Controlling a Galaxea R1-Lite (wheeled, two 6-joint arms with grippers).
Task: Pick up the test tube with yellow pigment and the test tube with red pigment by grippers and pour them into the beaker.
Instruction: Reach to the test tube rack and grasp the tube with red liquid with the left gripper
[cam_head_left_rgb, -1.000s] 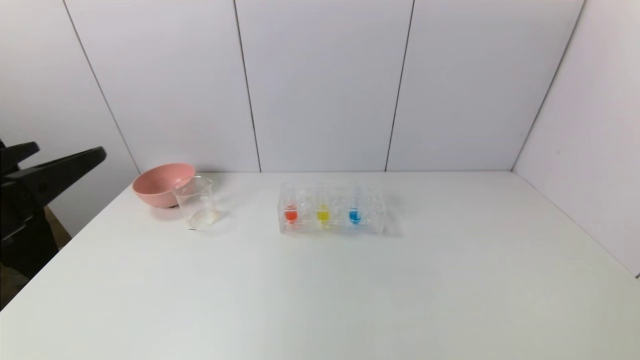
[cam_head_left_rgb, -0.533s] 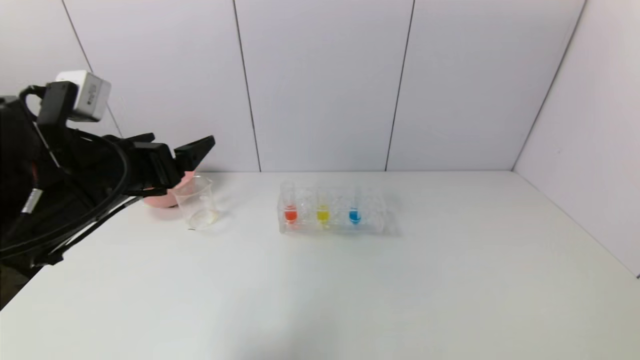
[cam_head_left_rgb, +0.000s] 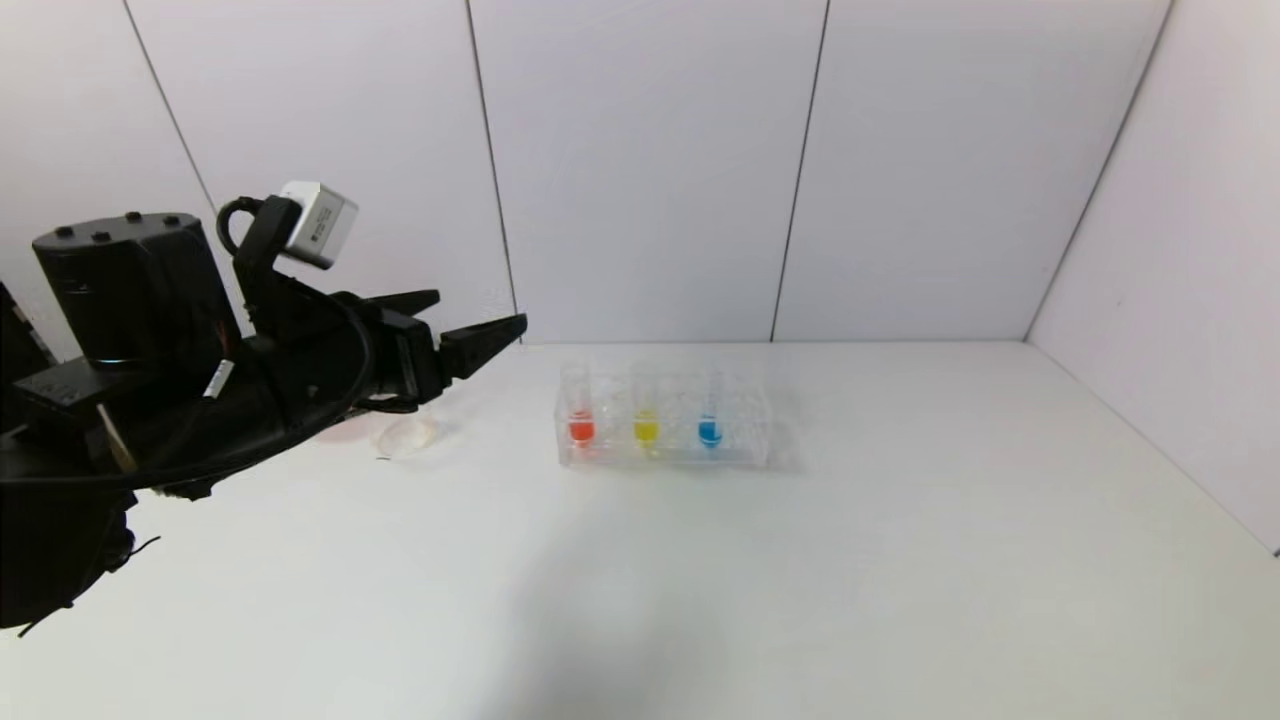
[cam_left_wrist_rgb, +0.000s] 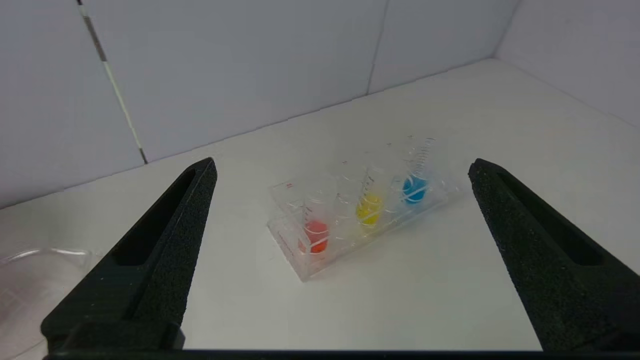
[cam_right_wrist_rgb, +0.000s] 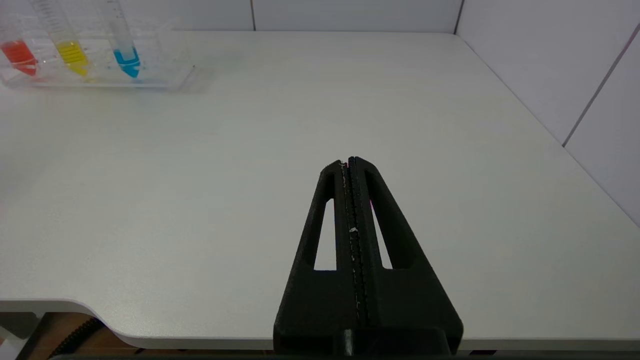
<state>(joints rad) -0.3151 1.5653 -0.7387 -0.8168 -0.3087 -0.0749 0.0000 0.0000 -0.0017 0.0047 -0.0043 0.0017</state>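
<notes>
Head view – left gripper (cam_head_left_rgb: 480, 318): held above the white table (cam_head_left_rgb: 800, 560) on its left side, fingers spread apart with nothing between them, tips pointing toward the rack.
Head view – beaker (cam_head_left_rgb: 405, 435): stands on the table under the left gripper; only its clear base shows, the rest is hidden by the arm.
Head view – tube rack (cam_head_left_rgb: 665, 425): clear, near the table's back edge, well apart from the left gripper's tips.
Head view – tubes: the test tube with red pigment (cam_head_left_rgb: 581, 428) stands leftmost in the rack, the test tube with yellow pigment (cam_head_left_rgb: 646, 428) just beside it, the tube with blue liquid (cam_head_left_rgb: 709, 430) to the right.

Left wrist view – left gripper (cam_left_wrist_rgb: 340, 167): both black fingers wide apart, framing the rack, which sits beyond them untouched.
Left wrist view – tubes: red (cam_left_wrist_rgb: 316, 235), yellow (cam_left_wrist_rgb: 369, 210) and blue (cam_left_wrist_rgb: 414, 187) stand upright in one row of the rack (cam_left_wrist_rgb: 300, 260).
Left wrist view – beaker (cam_left_wrist_rgb: 30, 280): part of its clear rim shows beside one finger.

Right wrist view – right gripper (cam_right_wrist_rgb: 348, 162): fingers pressed together, empty, low near the table's front edge.
Right wrist view – rack (cam_right_wrist_rgb: 170, 75): far off across the table, holding the red (cam_right_wrist_rgb: 17, 50), yellow (cam_right_wrist_rgb: 72, 56) and blue (cam_right_wrist_rgb: 127, 59) tubes.
</notes>
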